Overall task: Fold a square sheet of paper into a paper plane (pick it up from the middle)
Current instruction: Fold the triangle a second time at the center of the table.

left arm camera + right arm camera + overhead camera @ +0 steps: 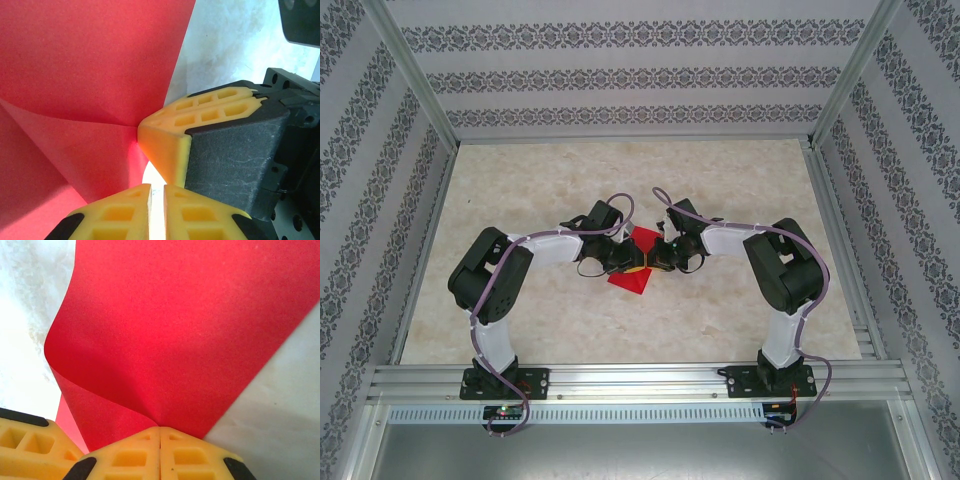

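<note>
The top camera looks down from behind over the whole counter (pixel 520 320); both wrist cameras face the same red paper (pixel 90 65), very close.

Pale marbled tabletop (pixel 520 320); patterned wallpaper walls (pixel 620 75) around; aluminium rail (pixel 640 382) along near edge.

Red square sheet of paper (pixel 628 282), curled and creased

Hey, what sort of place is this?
Probably a purpose-built robot test cell: aluminium frame rails, patterned backdrop walls on three sides, and a marble-look tabletop with the left arm and right arm bolted at its near edge.
</note>
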{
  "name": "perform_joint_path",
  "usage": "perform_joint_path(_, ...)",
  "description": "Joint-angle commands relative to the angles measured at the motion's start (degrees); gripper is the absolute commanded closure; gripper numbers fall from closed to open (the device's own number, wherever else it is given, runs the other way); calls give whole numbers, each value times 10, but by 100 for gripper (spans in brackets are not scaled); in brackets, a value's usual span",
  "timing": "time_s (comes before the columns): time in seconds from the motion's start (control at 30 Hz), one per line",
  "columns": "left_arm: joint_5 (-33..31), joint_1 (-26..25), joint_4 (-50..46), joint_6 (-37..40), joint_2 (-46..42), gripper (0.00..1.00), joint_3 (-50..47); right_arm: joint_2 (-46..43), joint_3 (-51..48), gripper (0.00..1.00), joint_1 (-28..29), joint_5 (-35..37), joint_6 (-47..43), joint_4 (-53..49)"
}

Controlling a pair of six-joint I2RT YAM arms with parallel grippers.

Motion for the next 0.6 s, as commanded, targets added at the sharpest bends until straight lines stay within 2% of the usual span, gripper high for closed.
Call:
perform_joint_path(0.0, -8, -9, -14, 15, 12, 85, 1, -7, 5, 92, 2, 14, -10, -7)
perform_joint_path(0.57, -10, -9, -17, 16, 30, 87, 2, -2, 15, 93, -3, 23, -14, -14)
